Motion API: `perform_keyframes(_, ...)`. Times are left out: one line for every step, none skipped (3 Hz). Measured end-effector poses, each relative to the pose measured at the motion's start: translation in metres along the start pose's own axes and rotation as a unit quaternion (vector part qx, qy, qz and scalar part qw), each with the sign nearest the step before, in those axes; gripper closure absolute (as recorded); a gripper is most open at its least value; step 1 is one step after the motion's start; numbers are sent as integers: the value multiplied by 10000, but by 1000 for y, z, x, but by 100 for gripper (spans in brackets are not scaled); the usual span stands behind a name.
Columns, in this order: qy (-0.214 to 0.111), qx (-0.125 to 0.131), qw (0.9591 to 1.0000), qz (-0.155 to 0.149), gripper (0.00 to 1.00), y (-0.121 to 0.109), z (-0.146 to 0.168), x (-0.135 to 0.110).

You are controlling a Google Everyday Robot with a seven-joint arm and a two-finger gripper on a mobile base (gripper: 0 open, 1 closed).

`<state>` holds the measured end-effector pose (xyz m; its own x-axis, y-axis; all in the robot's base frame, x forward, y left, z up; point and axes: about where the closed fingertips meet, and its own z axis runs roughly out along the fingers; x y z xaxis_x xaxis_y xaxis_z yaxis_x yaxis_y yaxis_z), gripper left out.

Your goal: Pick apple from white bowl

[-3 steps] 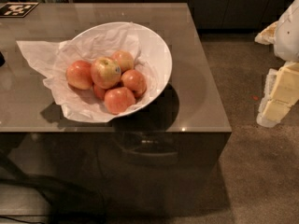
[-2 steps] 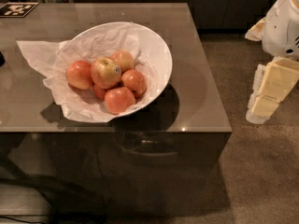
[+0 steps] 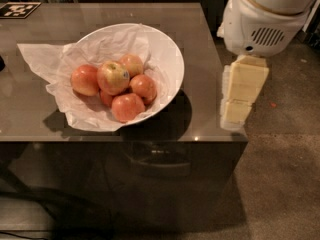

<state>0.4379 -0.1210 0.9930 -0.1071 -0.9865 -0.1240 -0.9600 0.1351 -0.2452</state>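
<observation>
The apple (image 3: 113,77) is the largest fruit in the white bowl (image 3: 171,59). It sits on top of the pile, a little left of the bowl's middle, and rests on the smaller apples (image 3: 127,107) around and below it. The bowl is lined with crumpled white paper (image 3: 40,59) and stands on a grey-brown table (image 3: 100,14).

The gripper (image 3: 236,113) hangs at the right edge of the table, well apart from the bowl, under the white arm housing (image 3: 260,29). Whether it is spread or pressed together, I cannot tell from this side.

I judge the apple to be firm and fairly heavy, with smooth, waxy skin that can slip. It is round, so the hold should go across its widest part, coming from above where nothing covers it. Too much pressure may bruise it, and a push from the side may roll it down among the others.

A small dark sticker (image 3: 123,75) is on the right side of the apple; possibly it is a brand label, but nothing on it can be read. In the far left corner of the table lies a black-and-white marker (image 3: 17,9) that shows a pattern and no readable words.
</observation>
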Motion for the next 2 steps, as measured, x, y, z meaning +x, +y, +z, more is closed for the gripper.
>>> perform_keyframes(-73, 120, 9999, -12, 0, -3, -5, -4)
perform_keyframes(-490, 109, 9987, -114, 0, -6, -3, -17)
